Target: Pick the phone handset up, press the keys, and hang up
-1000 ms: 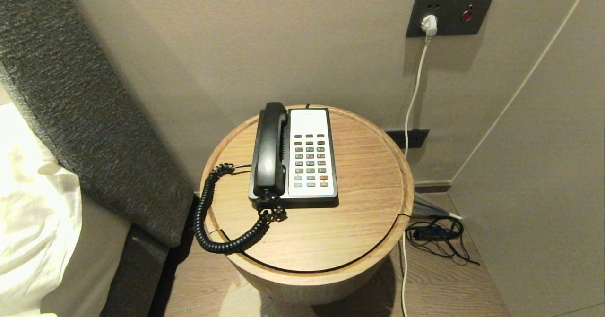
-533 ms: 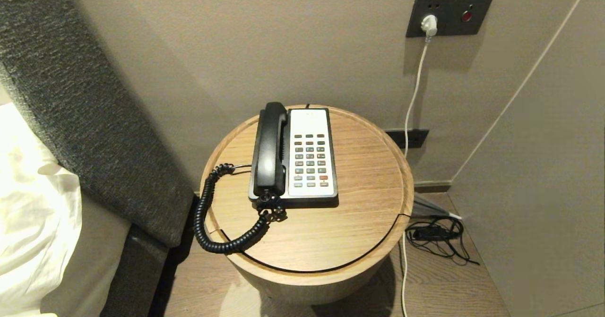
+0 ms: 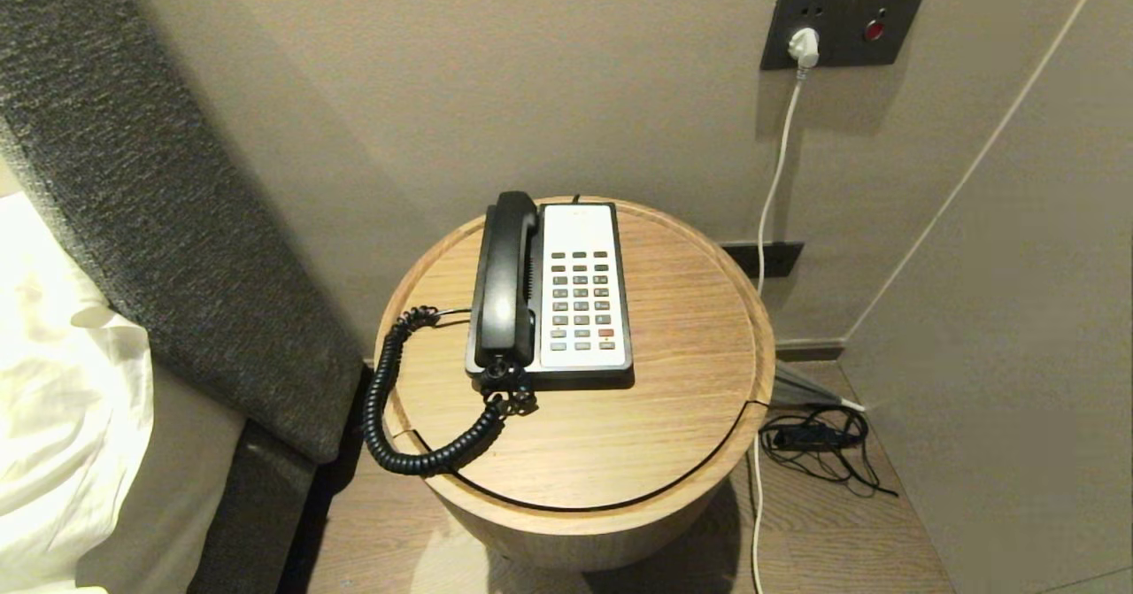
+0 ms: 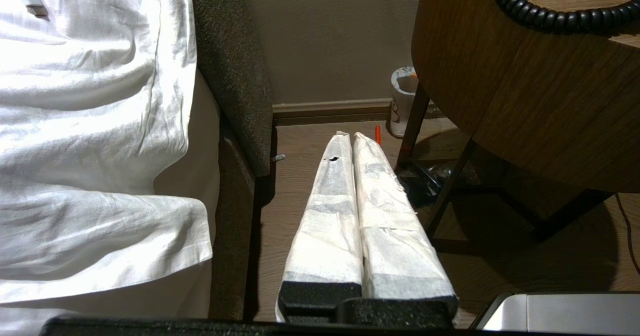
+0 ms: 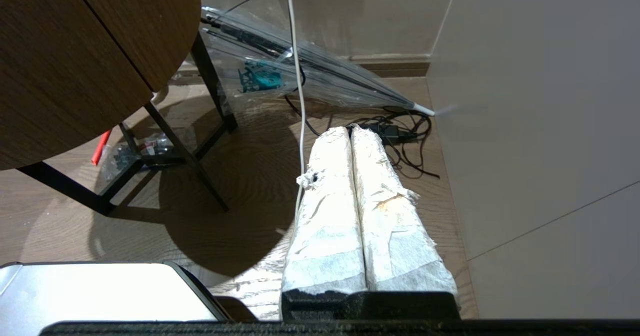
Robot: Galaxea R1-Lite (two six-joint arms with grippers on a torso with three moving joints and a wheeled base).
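The glossy black phone handset (image 3: 507,277) rests in its cradle on the left side of the phone base, on the round wooden side table (image 3: 690,346). Its black coiled cord (image 3: 389,399) loops over the table's left edge and also shows in the left wrist view (image 4: 550,15). The keys (image 3: 581,300) form a grid on the white faceplate, right of the handset. Neither gripper shows in the head view. My left gripper (image 4: 351,136) is shut and empty, low beside the table above the floor. My right gripper (image 5: 349,130) is shut and empty, low on the table's right side.
A bed with white sheets (image 3: 62,399) and a grey headboard (image 3: 159,204) stand left of the table. A wall socket with a white plug (image 3: 804,45) and a red button (image 3: 874,27) is at the back right. Cables (image 3: 819,439), a folded umbrella (image 5: 310,75) and a paper cup (image 4: 402,100) lie on the floor.
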